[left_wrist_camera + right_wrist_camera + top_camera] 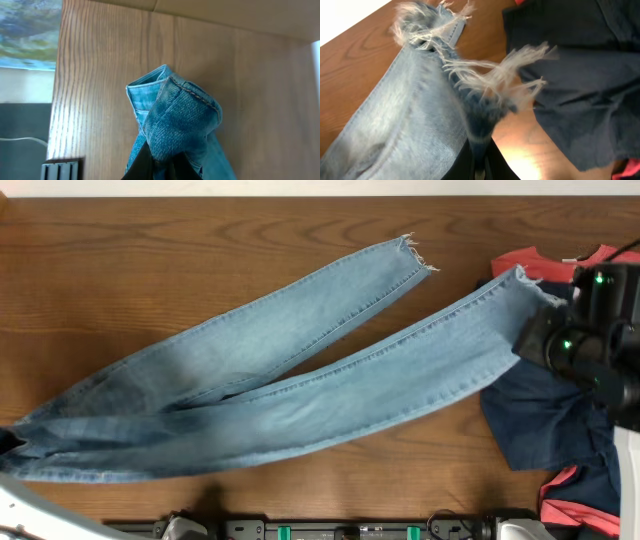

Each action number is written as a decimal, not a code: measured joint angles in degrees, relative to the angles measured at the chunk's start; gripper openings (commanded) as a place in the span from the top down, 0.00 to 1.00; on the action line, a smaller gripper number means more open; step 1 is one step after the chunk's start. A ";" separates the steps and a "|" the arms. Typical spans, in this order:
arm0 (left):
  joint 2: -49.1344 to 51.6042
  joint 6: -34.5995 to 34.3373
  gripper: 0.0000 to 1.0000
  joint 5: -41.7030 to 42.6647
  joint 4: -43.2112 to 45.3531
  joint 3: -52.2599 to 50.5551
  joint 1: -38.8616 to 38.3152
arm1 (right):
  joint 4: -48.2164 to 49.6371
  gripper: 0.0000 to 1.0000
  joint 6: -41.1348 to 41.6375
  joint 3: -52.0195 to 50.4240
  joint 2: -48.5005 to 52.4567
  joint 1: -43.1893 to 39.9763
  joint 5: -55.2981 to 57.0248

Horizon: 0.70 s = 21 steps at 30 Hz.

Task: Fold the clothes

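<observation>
Desk (120,260): wood grain, carries everything.

Jeans (300,380): biggest item, light-blue denim, held up off the desk by both end effectors in a long V. They span from the left end effector (160,162) to the right end effector (479,160). The legs join at the left one's end and spread apart towards the right one.

Navy garment (540,420): crumpled, directly beside and under the right end effector, on the robot's side of it. The end of the held leg is up over its edge. In the right wrist view it fills the area right of the fingers.

T-shirt (530,262): coral-red, mostly buried under the navy garment. One patch shows just past the right end effector on the far side. Another shows behind it at the near right corner of the desk.

Left end effector: closed, gripping the jeans at the waist end. Its wrist view shows a bunch of denim with a stitched seam standing right above the fingers.

Right end effector: closed, gripping the jeans by the hem (490,80) of the nearer leg. Denim is pinched between the fingers and frayed threads fan out just above them.

Other hem (418,252): frayed, free, flat on the desk. It lies well left of the right end effector, on the far side.
</observation>
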 measured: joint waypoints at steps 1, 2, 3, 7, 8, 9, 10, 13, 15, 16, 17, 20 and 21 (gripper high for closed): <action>1.07 0.00 0.94 -1.11 0.07 -0.02 -0.87 | 1.09 0.95 0.09 0.00 1.18 -0.02 0.00; 2.36 0.00 0.94 -2.32 0.09 -0.02 -1.75 | 2.38 0.95 0.24 0.00 2.82 0.00 -0.04; 3.32 0.00 0.94 -3.15 0.13 -0.02 -2.27 | 3.65 0.95 0.39 0.00 4.35 0.00 -0.11; 6.88 0.00 0.94 -5.09 0.57 -0.04 -3.19 | 12.44 0.95 1.01 0.00 12.85 0.00 -2.51; 7.52 0.00 0.94 -5.31 0.63 -0.04 -3.23 | 15.15 0.95 1.05 0.00 15.06 0.00 -3.54; 8.09 0.00 0.94 -5.42 0.81 -0.07 -3.26 | 18.18 0.96 1.18 0.00 17.59 0.04 -4.92; 8.66 0.00 0.94 -5.55 0.94 -0.07 -3.30 | 20.81 0.96 1.31 0.00 19.82 0.04 -6.23; 10.19 0.00 0.94 -5.57 1.75 -0.07 -3.96 | 28.15 0.99 2.23 0.00 25.86 0.07 -10.56; 11.32 0.00 0.94 -5.40 2.60 -0.07 -4.72 | 32.68 0.99 3.50 0.00 29.79 0.17 -13.25; 12.15 0.00 0.94 -5.27 3.23 -0.07 -5.33 | 35.10 0.99 4.31 0.00 31.95 0.31 -14.62; 12.90 0.00 0.94 -5.27 3.82 -0.07 -5.92 | 37.35 0.99 5.07 0.00 33.81 0.42 -15.61; 15.43 0.00 0.94 -6.03 5.05 -0.07 -7.76 | 43.43 0.99 6.95 0.00 38.80 0.85 -17.88; 16.41 0.00 0.94 -6.54 5.05 -0.07 -8.17 | 44.85 0.99 7.45 0.00 40.15 1.01 -18.32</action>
